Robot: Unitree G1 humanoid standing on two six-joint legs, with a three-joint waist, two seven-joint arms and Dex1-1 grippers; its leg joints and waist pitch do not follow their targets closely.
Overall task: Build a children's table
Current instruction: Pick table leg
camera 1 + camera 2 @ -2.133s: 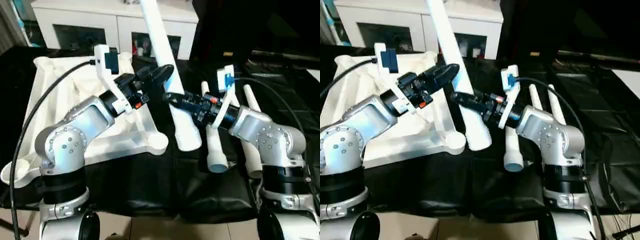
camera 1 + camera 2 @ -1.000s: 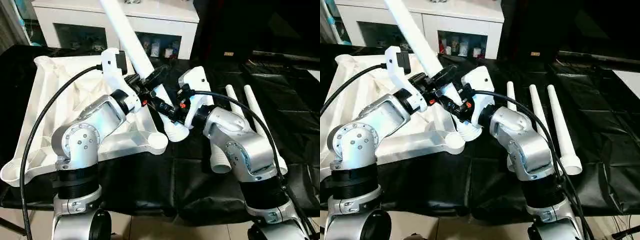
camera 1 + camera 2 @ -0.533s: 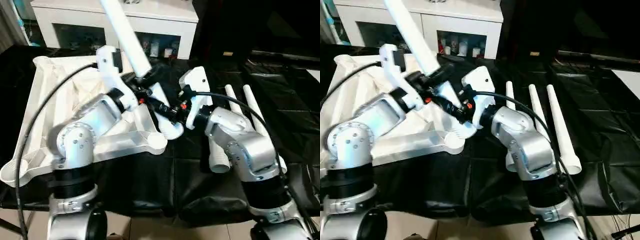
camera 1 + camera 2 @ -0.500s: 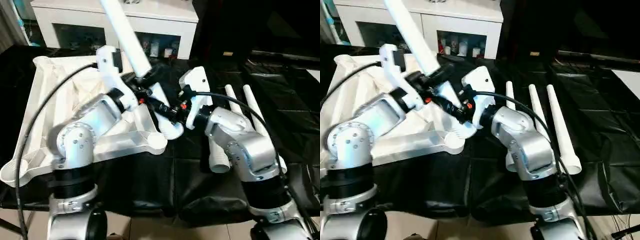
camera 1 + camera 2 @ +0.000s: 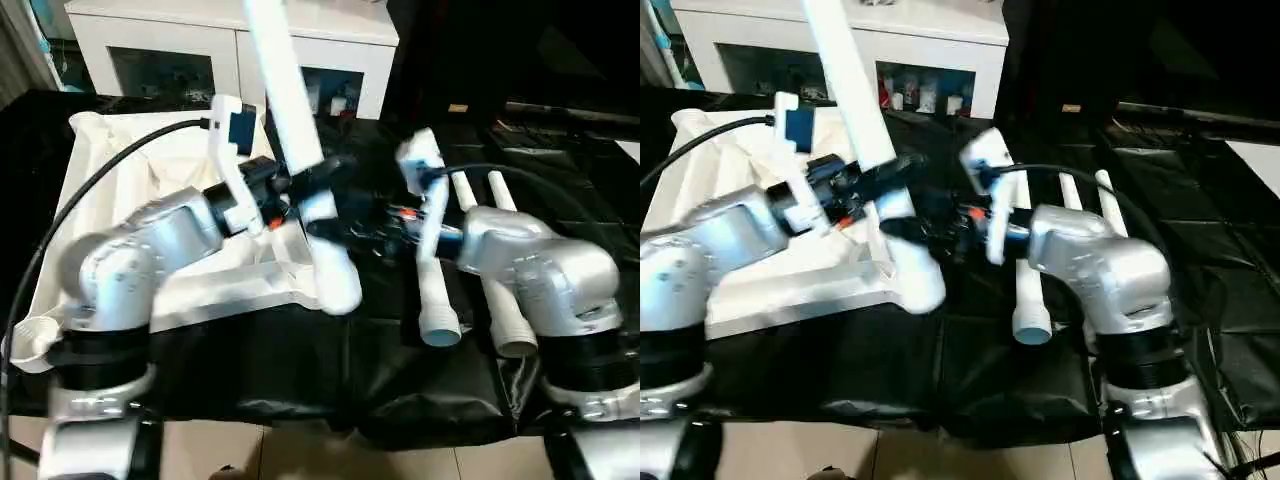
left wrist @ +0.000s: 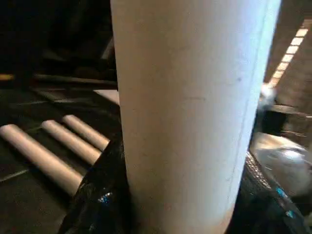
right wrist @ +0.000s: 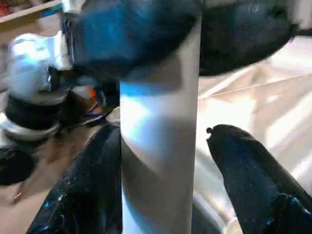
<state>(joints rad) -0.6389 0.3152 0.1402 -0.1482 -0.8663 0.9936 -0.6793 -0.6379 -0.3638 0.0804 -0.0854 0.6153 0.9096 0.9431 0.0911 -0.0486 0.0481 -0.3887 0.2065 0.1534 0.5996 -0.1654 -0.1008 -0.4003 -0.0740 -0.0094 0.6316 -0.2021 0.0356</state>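
The white table top (image 5: pixel 110 165) lies underside up on the left of the black cloth. My left gripper (image 5: pixel 305 185) is shut on a long white leg (image 5: pixel 290 110), which stands steeply tilted with its wide end (image 5: pixel 338 290) over the top's near right corner; the socket there is hidden. My right gripper (image 5: pixel 335 228) reaches in from the right, just below the left one. Its jaws straddle the leg (image 7: pixel 158 161), open, and one finger (image 7: pixel 248 165) stands clear of it. The left wrist view has the leg (image 6: pixel 190 112) between black fingers (image 6: pixel 97 200).
Three more white legs (image 5: pixel 437 290) (image 5: pixel 505 310) (image 6: pixel 44 156) lie side by side on the black cloth (image 5: pixel 300 370) under my right arm. A white cabinet with glass doors (image 5: pixel 230 50) stands behind. A black cable (image 5: pixel 100 185) arcs over the table top.
The right gripper has opened a little but still straddles the leg. The left arm has tipped the leg more upright, its wide end now lower at the corner.
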